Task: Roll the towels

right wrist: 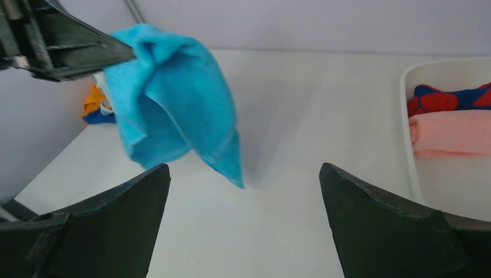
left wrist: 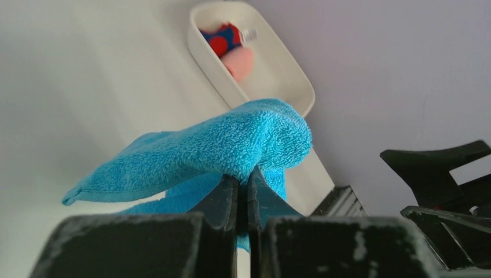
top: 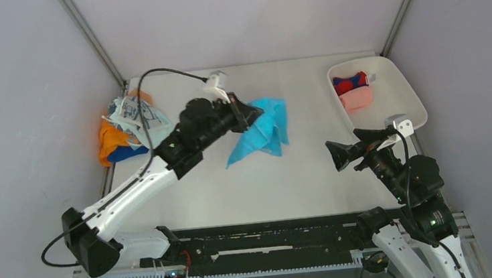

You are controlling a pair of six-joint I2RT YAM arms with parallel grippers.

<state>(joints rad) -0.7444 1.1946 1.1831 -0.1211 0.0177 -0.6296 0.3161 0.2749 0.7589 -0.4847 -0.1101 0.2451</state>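
Left wrist view has the left gripper (left wrist: 243,182) pinched shut on a fold of the bright blue towel (left wrist: 231,142), which hangs from the jaws in the air, well to the left of the white tray (top: 397,95) and above the table (top: 287,182). Its terry looks thick, light and floppy. It droops into a loose, pointed drape, so I judge it will sag and bunch rather than keep a shape, and will need spreading flat before rolling. It seems neither slippery nor fragile. A pinch at a corner or hem should give the best control, and the low hanging corner on the tray side looks free for a second hold. The right gripper (right wrist: 243,171) hovers between towel and tray, jaws spread wide, holding nothing. Inside the tray lie a pink roll (top: 358,98) and a red-and-blue roll (top: 350,83). Far from the tray, at the table's left edge, sits the pile of towels (top: 124,126). The left arm's cable (top: 157,73) loops above that pile and might snag.
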